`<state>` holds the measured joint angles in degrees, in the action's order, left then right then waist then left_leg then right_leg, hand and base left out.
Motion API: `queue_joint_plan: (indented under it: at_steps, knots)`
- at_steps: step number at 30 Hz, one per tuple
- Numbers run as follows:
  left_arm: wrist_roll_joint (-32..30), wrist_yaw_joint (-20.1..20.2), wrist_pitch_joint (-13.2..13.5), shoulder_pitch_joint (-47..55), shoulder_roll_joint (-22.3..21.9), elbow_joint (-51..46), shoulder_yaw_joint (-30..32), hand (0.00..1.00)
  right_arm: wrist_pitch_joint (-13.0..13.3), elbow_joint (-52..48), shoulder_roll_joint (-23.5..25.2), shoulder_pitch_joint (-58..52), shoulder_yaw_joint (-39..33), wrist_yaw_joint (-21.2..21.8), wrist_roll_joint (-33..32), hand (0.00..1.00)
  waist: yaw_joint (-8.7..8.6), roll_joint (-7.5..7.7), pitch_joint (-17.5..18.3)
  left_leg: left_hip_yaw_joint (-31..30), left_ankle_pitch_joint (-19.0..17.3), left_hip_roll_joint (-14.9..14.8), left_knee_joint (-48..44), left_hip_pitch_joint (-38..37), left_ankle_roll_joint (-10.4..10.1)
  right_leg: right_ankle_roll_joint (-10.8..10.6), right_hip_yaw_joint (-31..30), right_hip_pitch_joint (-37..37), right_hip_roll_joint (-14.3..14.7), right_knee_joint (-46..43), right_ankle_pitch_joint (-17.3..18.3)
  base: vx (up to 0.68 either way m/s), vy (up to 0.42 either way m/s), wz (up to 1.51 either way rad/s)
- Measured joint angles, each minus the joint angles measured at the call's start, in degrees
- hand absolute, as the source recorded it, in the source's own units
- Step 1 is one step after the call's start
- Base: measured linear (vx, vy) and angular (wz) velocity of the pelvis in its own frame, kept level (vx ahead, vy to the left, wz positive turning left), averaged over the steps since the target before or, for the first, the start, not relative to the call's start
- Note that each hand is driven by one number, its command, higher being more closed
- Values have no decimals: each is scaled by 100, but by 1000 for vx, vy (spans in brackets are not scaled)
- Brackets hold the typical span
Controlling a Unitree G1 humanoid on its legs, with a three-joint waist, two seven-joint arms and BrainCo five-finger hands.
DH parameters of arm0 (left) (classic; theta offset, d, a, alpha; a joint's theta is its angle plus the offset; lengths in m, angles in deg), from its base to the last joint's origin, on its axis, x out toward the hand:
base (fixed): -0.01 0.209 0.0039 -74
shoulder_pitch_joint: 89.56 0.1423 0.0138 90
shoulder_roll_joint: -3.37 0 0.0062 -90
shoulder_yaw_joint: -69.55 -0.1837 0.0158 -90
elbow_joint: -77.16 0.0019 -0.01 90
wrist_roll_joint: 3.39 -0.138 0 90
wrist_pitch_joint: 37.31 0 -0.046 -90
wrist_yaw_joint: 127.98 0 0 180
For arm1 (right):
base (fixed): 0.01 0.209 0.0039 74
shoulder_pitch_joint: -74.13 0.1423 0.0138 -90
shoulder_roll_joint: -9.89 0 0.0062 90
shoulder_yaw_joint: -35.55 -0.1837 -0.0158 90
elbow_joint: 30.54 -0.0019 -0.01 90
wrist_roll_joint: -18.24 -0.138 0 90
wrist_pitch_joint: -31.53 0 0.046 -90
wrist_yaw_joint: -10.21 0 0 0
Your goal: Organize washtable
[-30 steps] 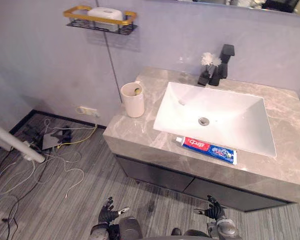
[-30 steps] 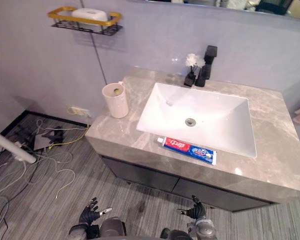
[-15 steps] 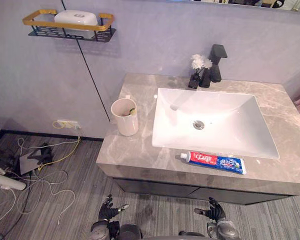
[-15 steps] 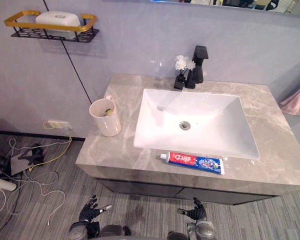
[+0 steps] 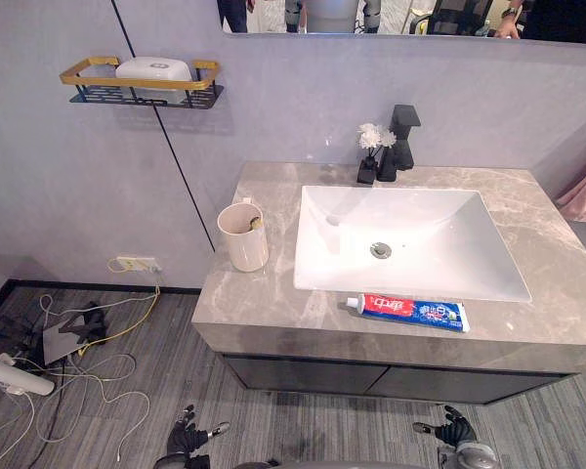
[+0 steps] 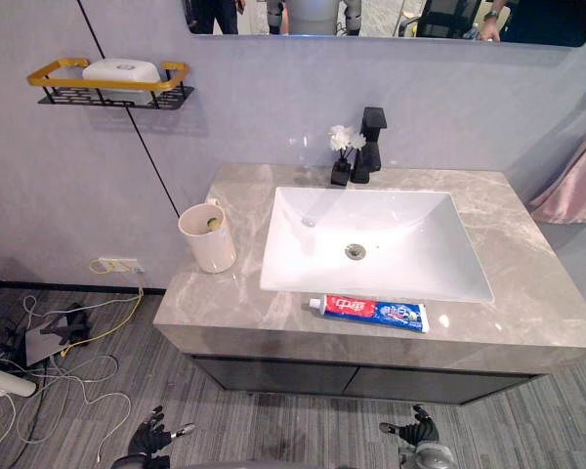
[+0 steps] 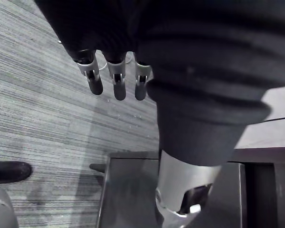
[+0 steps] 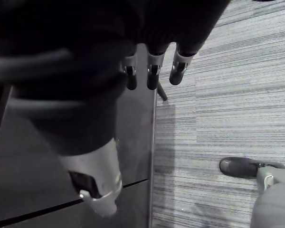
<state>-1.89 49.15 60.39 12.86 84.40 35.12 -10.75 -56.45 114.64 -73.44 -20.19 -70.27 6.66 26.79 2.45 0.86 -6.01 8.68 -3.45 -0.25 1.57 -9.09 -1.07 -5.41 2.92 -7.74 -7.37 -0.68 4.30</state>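
A red and blue toothpaste tube (image 5: pixel 405 310) lies on the grey marble countertop (image 5: pixel 264 308), along the front rim of the white sink (image 5: pixel 430 220). To the sink's left stands a cream cup (image 5: pixel 243 237) with something small and green-yellow inside. In front of the counter, well above the floor, my left hand (image 5: pixel 187 437) and right hand (image 5: pixel 454 430) hang open and hold nothing. In the wrist views the left hand's fingers (image 7: pixel 115 80) and the right hand's fingers (image 8: pixel 152 71) point down toward the striped floor.
A black faucet (image 5: pixel 400 137) and a small black vase of white flowers (image 5: pixel 369 156) stand behind the sink. A gold-rimmed wall shelf (image 5: pixel 142 83) holds a white soap box. Cables (image 5: pixel 88 332) lie on the floor at left. A dark cabinet (image 5: pixel 371 376) sits under the counter.
The camera has swung round to face the washtable squarely and the mirror now shows. The cup and toothpaste keep their places. Both hands stay low and open.
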Motion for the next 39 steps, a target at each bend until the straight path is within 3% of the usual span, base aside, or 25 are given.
queue_joint_plan:
  at_steps: [17, 21, 27, 31, 34, 39]
  knots:
    - [240, -121, -3, -129, 11, 438, -36, 0, 47, 254, -21, 9, -410, -5, -875, 0, -12, 20, -11, -227, 183, 119, 149, -18, 55, -68, 248, -103, -111, 127, -58, -21, -8, 7]
    - [263, -150, -17, -141, 182, 344, 462, 0, 92, 254, -159, 10, -623, 7, -907, 0, -18, 24, -14, -271, 199, 149, 166, -19, 67, -84, 319, -174, -142, 246, -121, -22, -10, 5]
    - [368, -390, -22, -148, 745, -1258, 1452, 0, 191, 234, -480, 3, -648, 123, -912, 0, 2, -18, -41, -435, 222, 192, 163, 50, 89, -86, 487, -212, -178, 305, -134, -9, -20, 14]
    - [388, -640, 12, -123, 808, -3286, 2116, 0, 204, 170, -439, -181, -694, 193, -917, 0, 39, -84, -51, -609, 221, 263, 156, 85, 91, -86, 666, -307, -236, 392, -134, 12, -15, 21]
    - [290, -812, 39, -156, 834, -4229, 2252, 0, 204, 39, -398, -309, -694, 264, -917, 0, 147, -143, -39, -676, 221, 279, 139, 122, 92, -86, 735, -316, -245, 390, -135, 16, -22, 11]
    - [-357, -1010, 135, -288, 910, -5955, 2068, 0, 210, 0, -239, -406, -696, 389, -978, 0, 153, -215, -54, -765, 111, 265, -85, 155, 89, -89, 804, -421, -253, 364, -127, -13, -34, 8]
